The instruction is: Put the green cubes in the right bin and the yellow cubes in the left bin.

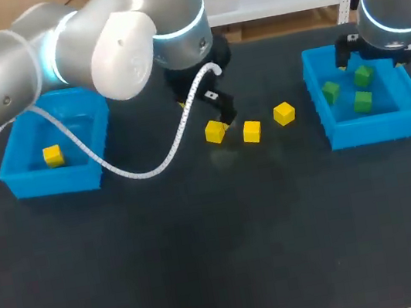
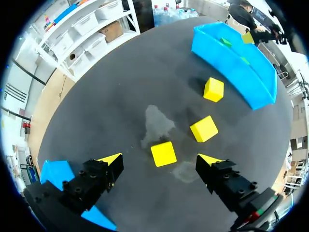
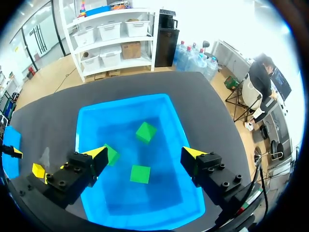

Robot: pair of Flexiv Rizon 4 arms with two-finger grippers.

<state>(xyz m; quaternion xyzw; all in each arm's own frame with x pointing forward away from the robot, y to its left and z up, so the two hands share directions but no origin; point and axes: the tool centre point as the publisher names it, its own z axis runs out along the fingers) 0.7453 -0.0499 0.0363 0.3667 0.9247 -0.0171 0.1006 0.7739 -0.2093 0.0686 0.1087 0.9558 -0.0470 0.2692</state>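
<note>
Three yellow cubes lie mid-table: the left one, a middle one and a right one. My left gripper hangs open just above the left cube, which lies between its fingertips without touching them. The left bin holds one yellow cube. The right bin holds three green cubes. My right gripper is open and empty over that bin, its fingers spread above the green cubes.
The other two yellow cubes lie ahead of the left gripper, toward the right bin. A white cable from my left arm hangs in a loop in the air. The dark tabletop stretches forward.
</note>
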